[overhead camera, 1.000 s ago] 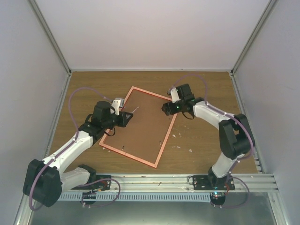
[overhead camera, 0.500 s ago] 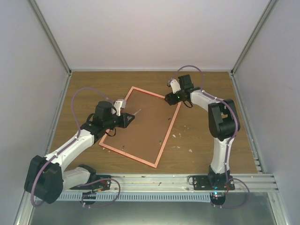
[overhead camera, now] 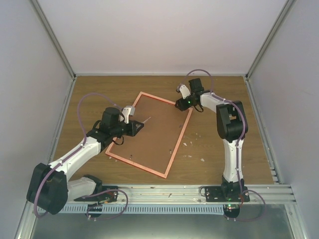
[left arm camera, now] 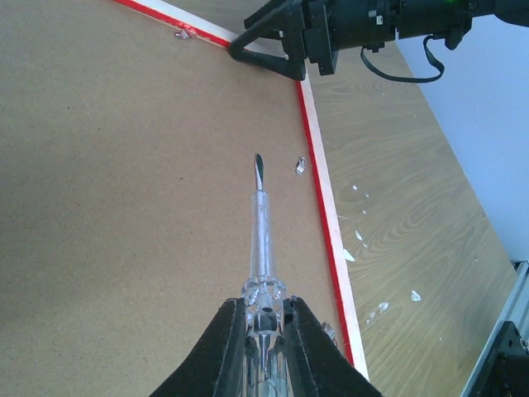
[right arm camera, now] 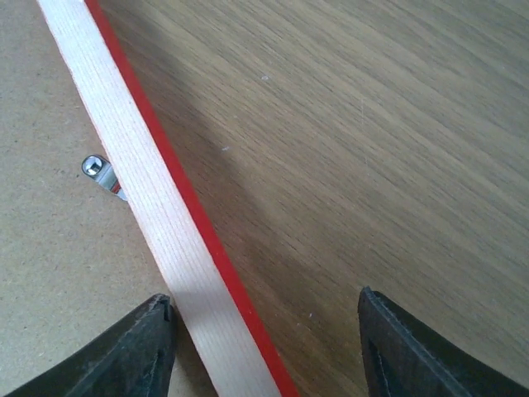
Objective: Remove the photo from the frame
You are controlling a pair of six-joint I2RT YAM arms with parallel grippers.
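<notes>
The red frame [overhead camera: 178, 144] lies face down on the table, its brown board back [overhead camera: 152, 134] facing up. The photo is hidden beneath that board. My left gripper [overhead camera: 133, 127] is shut on a clear-handled screwdriver [left arm camera: 262, 240], whose tip hovers over the middle of the board. My right gripper [overhead camera: 180, 104] is open at the frame's far right corner. Its jaws straddle the rail [right arm camera: 157, 215], one finger [right arm camera: 140, 347] over the board, the other over bare wood. A small metal clip [right arm camera: 101, 172] sits on the board beside the rail.
Small white chips [overhead camera: 202, 160] are scattered on the wooden table right of the frame, also seen as chips [left arm camera: 364, 240] in the left wrist view. Another clip [left arm camera: 301, 165] sits near the frame's right rail. Grey walls enclose the table; a metal rail [overhead camera: 199, 191] runs along the near edge.
My right arm has swung down toward the frame's far right corner and its jaws have narrowed somewhat. My left gripper with the screwdriver has barely moved.
</notes>
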